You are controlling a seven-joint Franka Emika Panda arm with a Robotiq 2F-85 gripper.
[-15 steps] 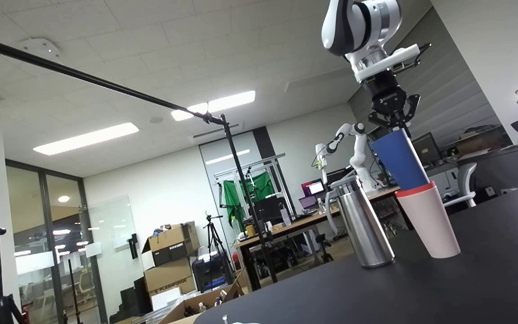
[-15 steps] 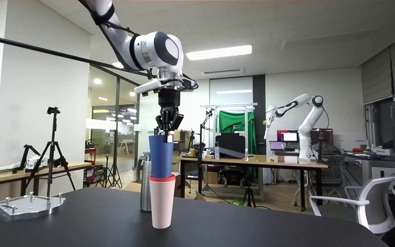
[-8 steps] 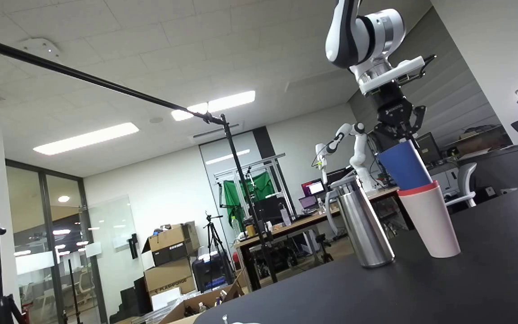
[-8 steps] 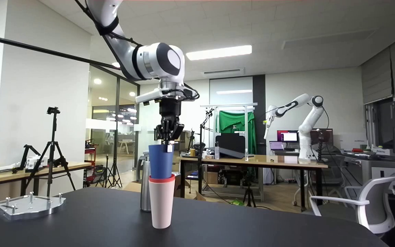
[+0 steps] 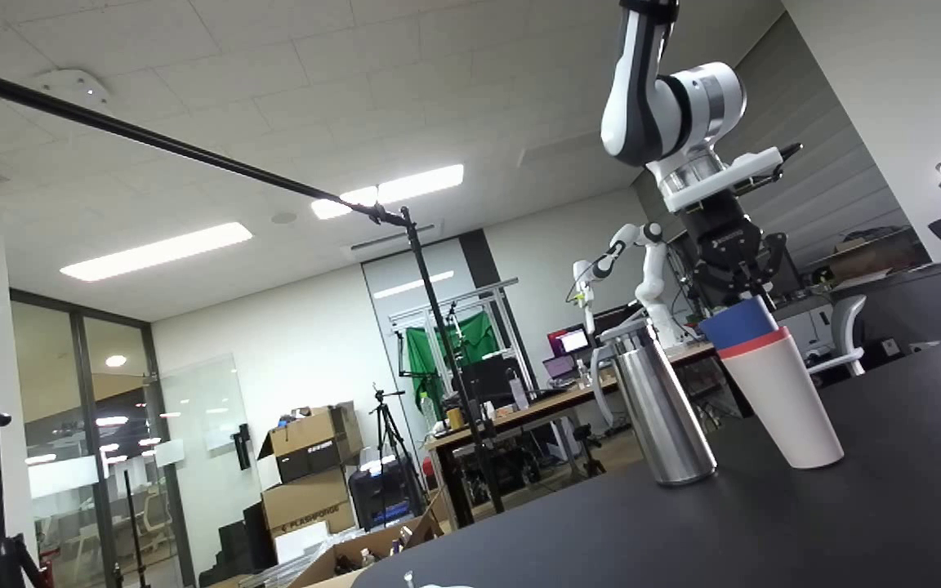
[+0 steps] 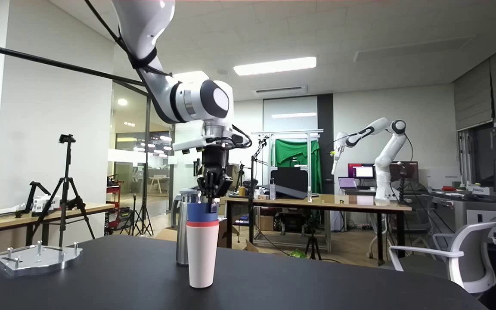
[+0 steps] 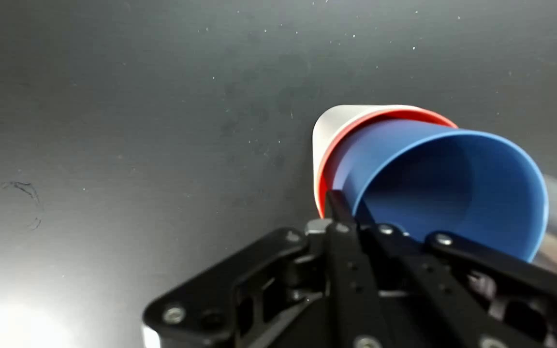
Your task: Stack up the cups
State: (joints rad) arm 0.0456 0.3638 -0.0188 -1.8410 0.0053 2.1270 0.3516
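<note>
The white cup (image 5: 789,408) stands on the dark table in both exterior views (image 6: 202,258). The red cup sits nested in it; only its rim (image 6: 203,224) shows. The dark blue cup (image 5: 736,323) is mostly inside the red one, with its upper band above the red rim (image 6: 196,212). In the wrist view the blue cup (image 7: 389,140) opens toward the camera, above the red rim (image 7: 406,114) and the white wall (image 7: 329,128). My gripper (image 7: 351,208) is shut on the blue cup's rim, one finger inside and one outside. The gripper also shows in an exterior view (image 6: 210,206).
A shiny steel flask (image 5: 666,416) stands close beside the stack, behind it in an exterior view (image 6: 182,232). A metal plate with posts (image 6: 37,260) lies on the table's far left there. A grey chair (image 6: 467,254) stands beyond the table edge.
My gripper has moved down with the blue cup. The blue cup has sunk deeper into the red and white cups. The white cup's base has shifted slightly.
</note>
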